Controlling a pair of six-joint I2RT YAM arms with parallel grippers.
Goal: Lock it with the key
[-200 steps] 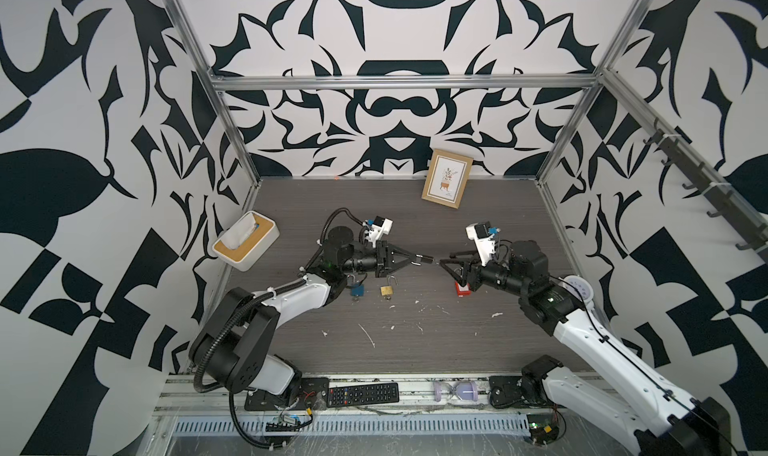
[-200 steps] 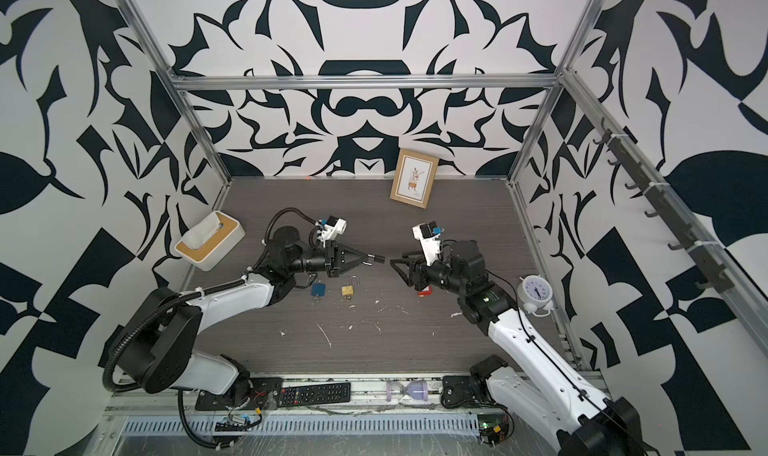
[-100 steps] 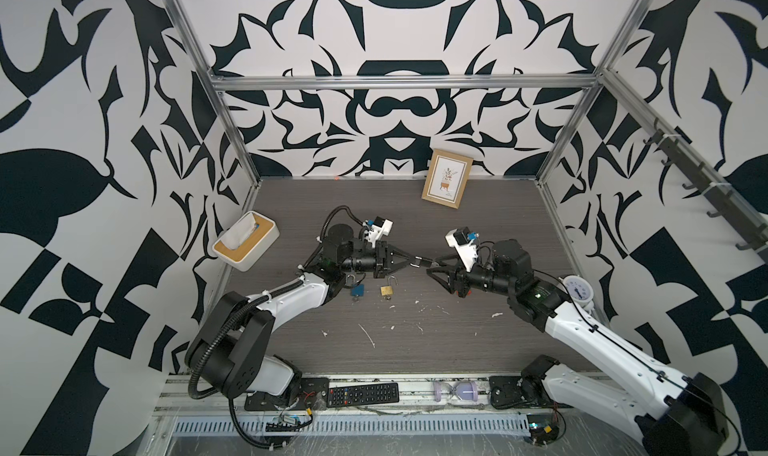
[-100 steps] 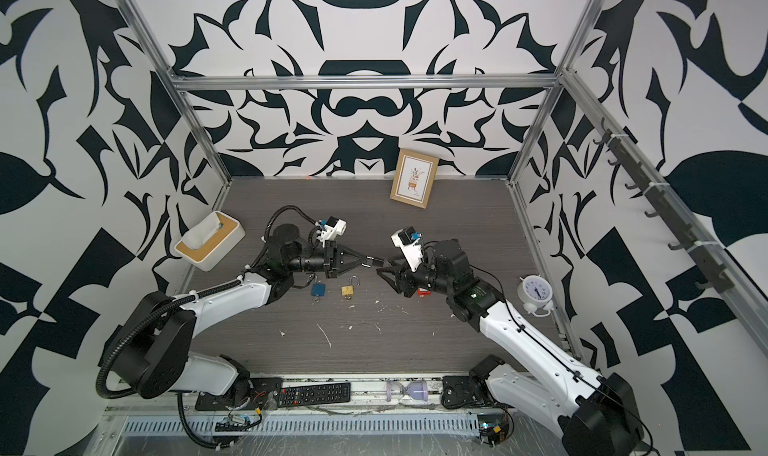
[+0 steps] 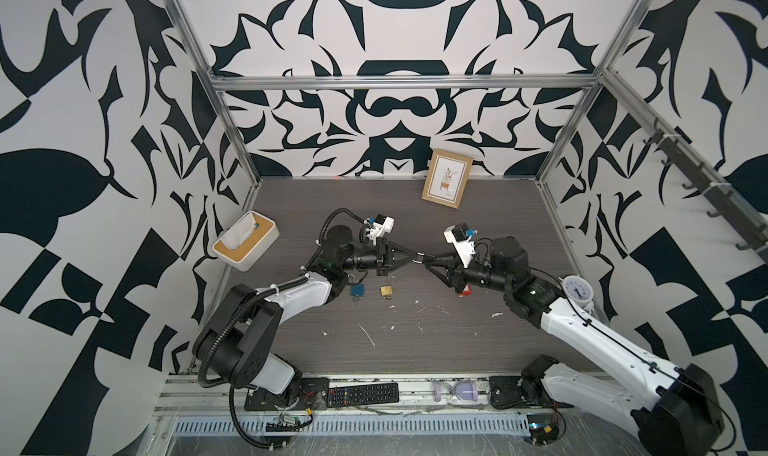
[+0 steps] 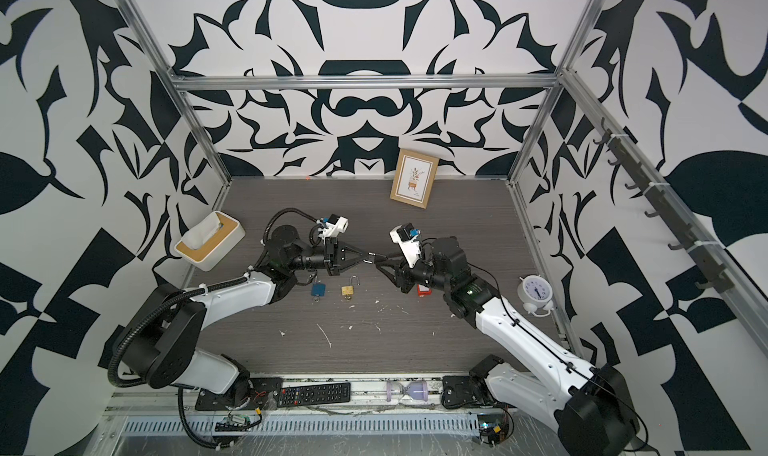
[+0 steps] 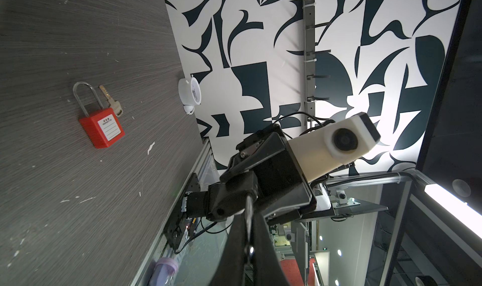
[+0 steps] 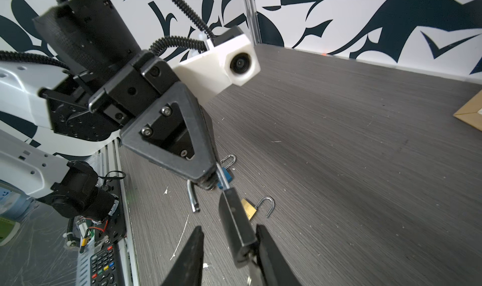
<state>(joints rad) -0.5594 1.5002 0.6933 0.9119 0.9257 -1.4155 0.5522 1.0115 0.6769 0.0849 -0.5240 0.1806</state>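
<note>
A dark padlock (image 8: 236, 220) hangs in the air between the two arms. My left gripper (image 8: 208, 183) is shut on its silver shackle (image 8: 193, 198), which is swung open with one end free. The lock's body lies between the fingers of my right gripper (image 8: 229, 228). It touches one finger (image 8: 268, 253), and a gap shows to the other finger (image 8: 193, 253). A small silver key (image 8: 251, 270) seems to stick out of the body's end. In both top views the left gripper (image 5: 411, 257) (image 6: 365, 258) and the right gripper (image 5: 428, 262) (image 6: 380, 262) meet tip to tip above the table's middle.
On the table lie a blue padlock (image 5: 358, 289), a brass padlock (image 5: 387, 290) with an open shackle, and a red padlock (image 7: 101, 128) with a brass key (image 7: 110, 102) beside it. A tissue box (image 5: 245, 240), picture frame (image 5: 447, 184), clock (image 5: 577, 289) and remote (image 5: 363, 394) stand around.
My right gripper has moved left up to the left gripper, and its jaws have narrowed around the padlock's body. The left arm has stayed still.
</note>
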